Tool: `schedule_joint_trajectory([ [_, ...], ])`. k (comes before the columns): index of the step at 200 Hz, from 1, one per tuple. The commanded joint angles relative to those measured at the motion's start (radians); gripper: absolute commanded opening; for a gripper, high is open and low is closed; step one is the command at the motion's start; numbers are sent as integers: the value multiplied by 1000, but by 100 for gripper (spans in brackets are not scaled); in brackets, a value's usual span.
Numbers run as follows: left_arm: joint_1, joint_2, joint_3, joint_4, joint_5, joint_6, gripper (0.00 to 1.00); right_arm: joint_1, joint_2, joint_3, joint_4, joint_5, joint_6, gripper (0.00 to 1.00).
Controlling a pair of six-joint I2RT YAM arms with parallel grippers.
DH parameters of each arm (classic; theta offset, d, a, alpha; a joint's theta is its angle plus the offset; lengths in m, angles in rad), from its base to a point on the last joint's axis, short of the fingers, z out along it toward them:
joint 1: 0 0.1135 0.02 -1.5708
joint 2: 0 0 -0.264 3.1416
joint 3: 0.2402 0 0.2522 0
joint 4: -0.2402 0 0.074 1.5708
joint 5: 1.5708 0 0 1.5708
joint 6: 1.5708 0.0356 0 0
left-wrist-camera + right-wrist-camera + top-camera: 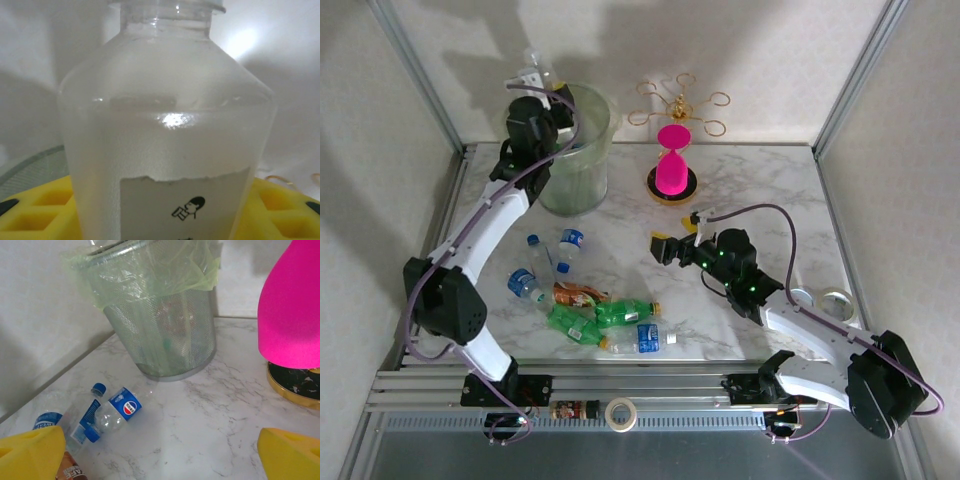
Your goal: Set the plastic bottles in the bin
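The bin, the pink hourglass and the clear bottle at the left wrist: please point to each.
bin (pixel 165 340): right wrist view, on its mesh wall.
pink hourglass (pixel 672 176): top external view, on its lower bulb.
clear bottle (pixel 170 145): left wrist view, on its body above the torn label.

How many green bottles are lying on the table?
2. The right green bottle lies in the pile near the table's front edge. The left green bottle lies against it. More could be hidden inside the bin.
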Motion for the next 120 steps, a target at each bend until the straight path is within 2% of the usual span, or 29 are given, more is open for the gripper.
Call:
schedule_joint_trajectory([
  [1,13,63,40,-63,-71,79,0,-5,-24,-37,45,18,3,99],
  [23,27,125,75,-120,-14,53,0,-5,-19,-40,33,21,2,99],
  [45,27,190,128,-185,-8,52,0,-5,-5,-9,-27,18,0,99],
  [70,28,234,171,-239,6,46,10,-5,-2,-12,-35,-41,-22,99],
  [82,28,244,186,-254,9,43,23,-5,-3,-17,-33,-85,-38,99],
  [91,29,244,190,-259,7,40,46,-5,-5,-21,-37,-111,-43,99],
  [101,29,240,191,-261,2,34,65,-5,-2,-21,-47,-125,-43,99],
  [120,29,223,196,-262,1,19,87,-3,6,-16,-71,-165,-48,99],
])
